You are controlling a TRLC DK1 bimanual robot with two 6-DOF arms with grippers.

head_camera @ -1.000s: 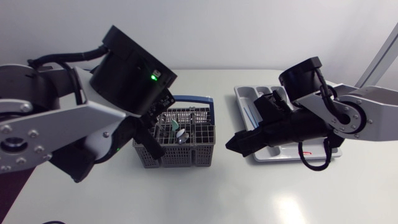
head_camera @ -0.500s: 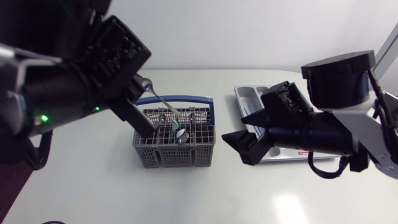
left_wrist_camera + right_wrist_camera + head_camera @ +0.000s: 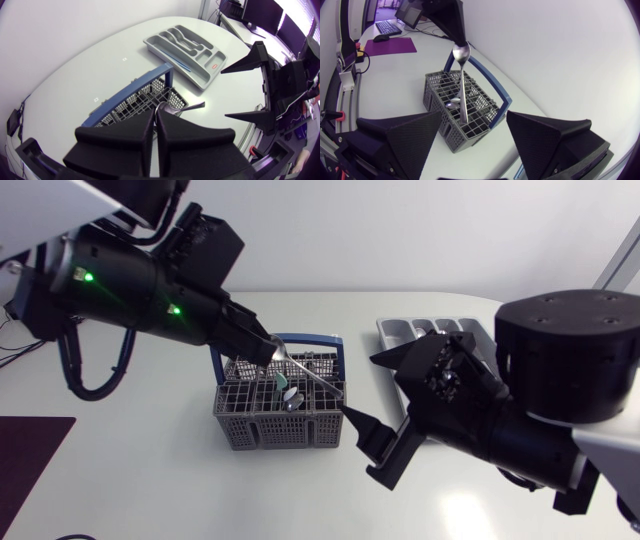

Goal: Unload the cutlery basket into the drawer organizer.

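While the spoon [image 3: 310, 372] hangs pinched by its bowl end in our left gripper [image 3: 268, 350], we judge the step in hand to be carrying one piece from the cutlery basket [image 3: 250, 432] to the drawer organizer [image 3: 425, 328]. From above, the organizer lies at three o'clock of the basket, well apart. Our left arm [image 3: 130, 280] slants in from ten o'clock, and the spoon's handle points toward four o'clock over the basket. Other cutlery [image 3: 287, 396] stands in the basket. Our right arm [image 3: 560, 380] comes in from four o'clock, and our right gripper [image 3: 385, 405] gapes wide and empty between basket and organizer.

Through the left wrist, our fingers [image 3: 125, 142] meet on the spoon [image 3: 182, 107], with the basket [image 3: 130, 102] under it and the organizer [image 3: 186, 47] ahead at about one o'clock.

Through the right wrist, the spoon [image 3: 462, 85] dangles at twelve o'clock between our own spread fingers [image 3: 400, 137], above the basket [image 3: 437, 100]. Whether its tip clears the rim we cannot tell. Next, we reckon, comes either a handover or a swing across to the spoon compartment.
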